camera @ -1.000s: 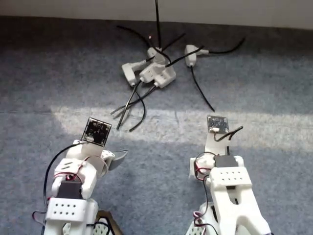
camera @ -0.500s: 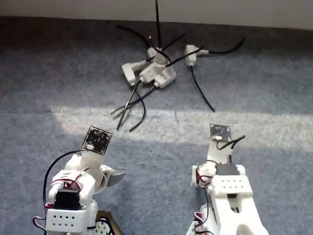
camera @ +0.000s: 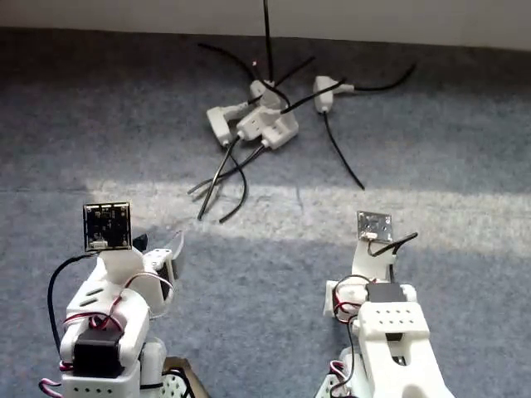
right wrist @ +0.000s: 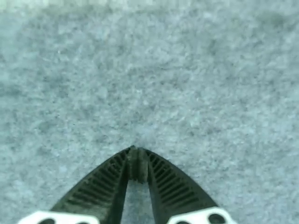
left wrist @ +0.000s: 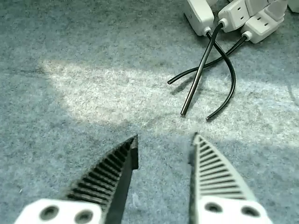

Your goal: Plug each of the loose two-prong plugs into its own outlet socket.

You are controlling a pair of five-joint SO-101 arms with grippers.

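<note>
A cluster of white plugs and socket pieces lies on the grey carpet at the far middle, with black cables trailing toward me. One more white plug lies apart, to the right of the cluster. My left gripper is open and holds nothing; it hovers over the carpet well short of the cable ends and of the plugs. In the high view the left gripper sits at the lower left. My right gripper is shut on nothing, low over bare carpet at the lower right.
The surface is grey carpet crossed by a bright band of sunlight. A pale wall edge runs along the far side. Black cables spread out behind the plugs. Both arm bases stand at the near edge.
My left arm has drawn back and swung left, its camera board shifting leftward. The right arm has drawn back slightly. The plugs and cables lie where they were.
</note>
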